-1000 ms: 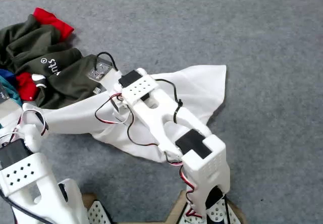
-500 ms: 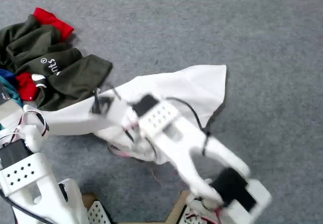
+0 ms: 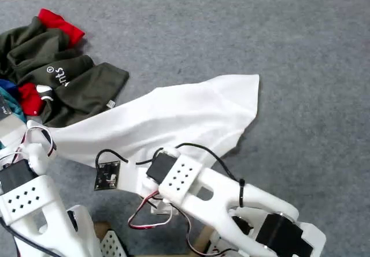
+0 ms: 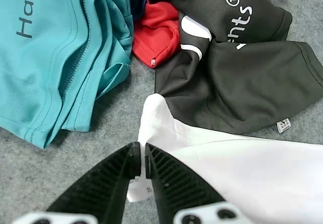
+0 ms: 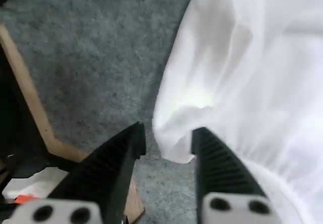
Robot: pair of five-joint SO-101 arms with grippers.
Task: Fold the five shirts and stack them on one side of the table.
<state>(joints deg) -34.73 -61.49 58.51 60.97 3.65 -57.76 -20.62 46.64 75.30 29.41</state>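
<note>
Step in hand, imo: flatten the white thin-fabric shirt (image 3: 185,118) before folding. It lies stretched diag across the grey felt-like table top (image 3: 312,48), one end at the left arm, far corner pointing away to the right. left gripper (image 4: 140,166): jaws pinched together on the shirt's narrow end, just beside the dark olive printed shirt (image 4: 237,67), which is heaped w/ the teal sports shirt (image 4: 50,57) and red garment (image 4: 159,32). right gripper (image 5: 166,138): jaws apart, nothing held yet, near hem of the white shirt bulging btw them. To do it well: push right jaws deeper so they bite the hem fully, not just the fold's lip, then close. Use the left pinch as anchor, pull away from it low over the table so cloth tensions w/o dragging the heap. Risk: thin edge slips out, or extra layers get grabbed
</note>
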